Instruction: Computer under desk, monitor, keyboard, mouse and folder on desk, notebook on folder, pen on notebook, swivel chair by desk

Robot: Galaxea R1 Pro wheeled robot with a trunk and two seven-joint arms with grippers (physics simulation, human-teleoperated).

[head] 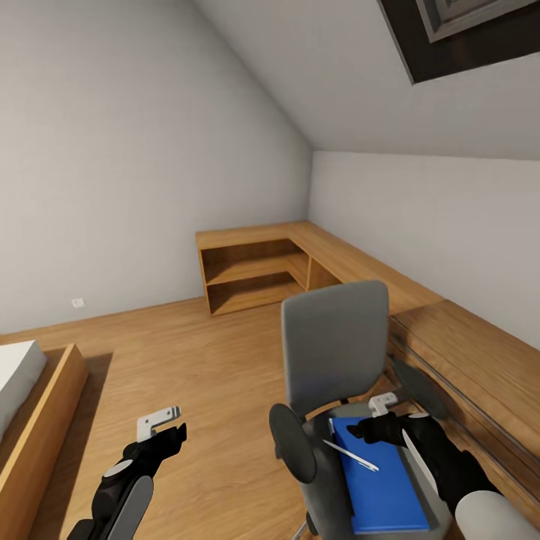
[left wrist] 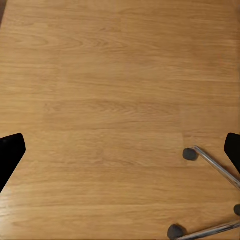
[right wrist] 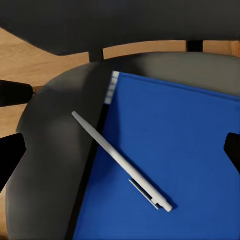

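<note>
The grey swivel chair (head: pixel 335 341) stands at the lower right, its back toward the far corner. On its seat (right wrist: pixel 52 170) lies the blue folder (head: pixel 384 484) (right wrist: pixel 175 160), and a white pen (head: pixel 351 455) (right wrist: pixel 120 160) rests slantwise on the folder's edge. My right gripper (head: pixel 373 429) (right wrist: pixel 120 155) hovers open just above the folder and pen, with its fingertips wide apart. My left gripper (head: pixel 166 435) (left wrist: pixel 120 147) hangs open over bare floor left of the chair, with the chrome chair base (left wrist: pixel 215 167) and its casters beside it. The desk, monitor, keyboard, mouse, computer and notebook are out of view.
Light wooden low cabinets (head: pixel 255 270) run along the far corner and the right wall (head: pixel 480 360), close behind the chair. A wood-framed bed (head: pixel 34 409) stands at the left edge. Wooden floor (head: pixel 195 360) lies between the bed and the chair.
</note>
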